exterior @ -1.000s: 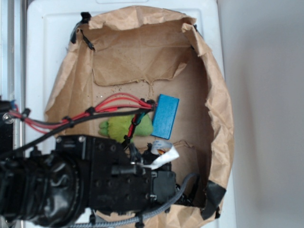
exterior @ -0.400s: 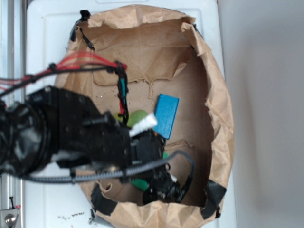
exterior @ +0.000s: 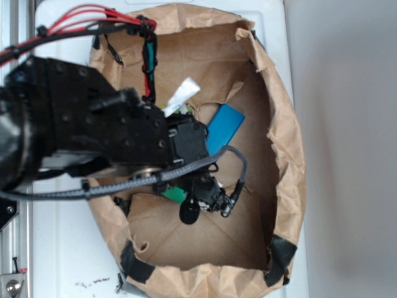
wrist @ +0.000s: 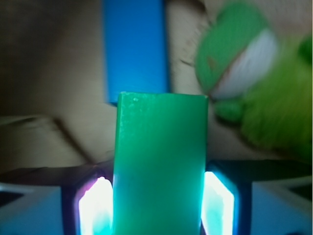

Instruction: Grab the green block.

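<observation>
— Where is the green block (wrist: 160,166) to be found?

— In the wrist view it is seen clamped between the two fingers of the gripper (wrist: 159,205), a lit pad pressed against each of its long sides. It stands out from the jaws toward the blue block (wrist: 134,49), which lies flat just beyond its far end.

— And from the exterior view?

— Only a small green corner (exterior: 174,194) is visible there, under the black arm and just beside the fingertips (exterior: 208,195). Most of it is hidden by the arm, so its tilt cannot be judged from that side.

— What else is placed around the green block?

— A fuzzy yellow-green plush toy (wrist: 264,83) is seen beyond it and to the right in the wrist view, blurred, with a white patch on it. The blue block (exterior: 223,127) is seen beyond it in the exterior view too, partly covered by the arm. Everything is contained in a brown paper bag (exterior: 282,143) lying open on a white surface (exterior: 59,34); the green block appears to be held above the bag's floor, though that is hard to confirm.
</observation>
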### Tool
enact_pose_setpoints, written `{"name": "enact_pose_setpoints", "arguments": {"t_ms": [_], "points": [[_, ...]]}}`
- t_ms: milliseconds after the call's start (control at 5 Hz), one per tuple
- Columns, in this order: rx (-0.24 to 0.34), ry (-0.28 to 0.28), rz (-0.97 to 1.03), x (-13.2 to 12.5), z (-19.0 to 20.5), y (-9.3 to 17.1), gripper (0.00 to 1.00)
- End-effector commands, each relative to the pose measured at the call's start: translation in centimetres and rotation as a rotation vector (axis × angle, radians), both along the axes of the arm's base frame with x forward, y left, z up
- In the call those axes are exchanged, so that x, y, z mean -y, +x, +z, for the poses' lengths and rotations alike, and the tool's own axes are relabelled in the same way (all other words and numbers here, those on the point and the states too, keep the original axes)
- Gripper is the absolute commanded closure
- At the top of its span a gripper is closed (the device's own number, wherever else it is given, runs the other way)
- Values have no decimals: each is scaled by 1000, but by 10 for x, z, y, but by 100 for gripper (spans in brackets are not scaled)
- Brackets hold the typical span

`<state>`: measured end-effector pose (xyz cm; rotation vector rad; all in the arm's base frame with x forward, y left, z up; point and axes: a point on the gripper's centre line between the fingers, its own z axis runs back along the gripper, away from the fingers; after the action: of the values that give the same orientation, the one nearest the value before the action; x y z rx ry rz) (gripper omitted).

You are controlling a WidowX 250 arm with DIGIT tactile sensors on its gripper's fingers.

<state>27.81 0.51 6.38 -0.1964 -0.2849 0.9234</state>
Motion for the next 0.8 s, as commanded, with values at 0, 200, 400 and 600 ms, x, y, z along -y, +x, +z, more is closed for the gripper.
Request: {"name": "enact_pose_setpoints", "arguments": {"t_ms": [0, 200, 400, 600], "points": [[-7, 61, -376, 7, 66, -2, 100], [44, 134, -559, 8, 83, -1, 100], [88, 143, -753, 9, 102, 1, 100], [111, 138, -734, -1, 117, 5, 100]]}}
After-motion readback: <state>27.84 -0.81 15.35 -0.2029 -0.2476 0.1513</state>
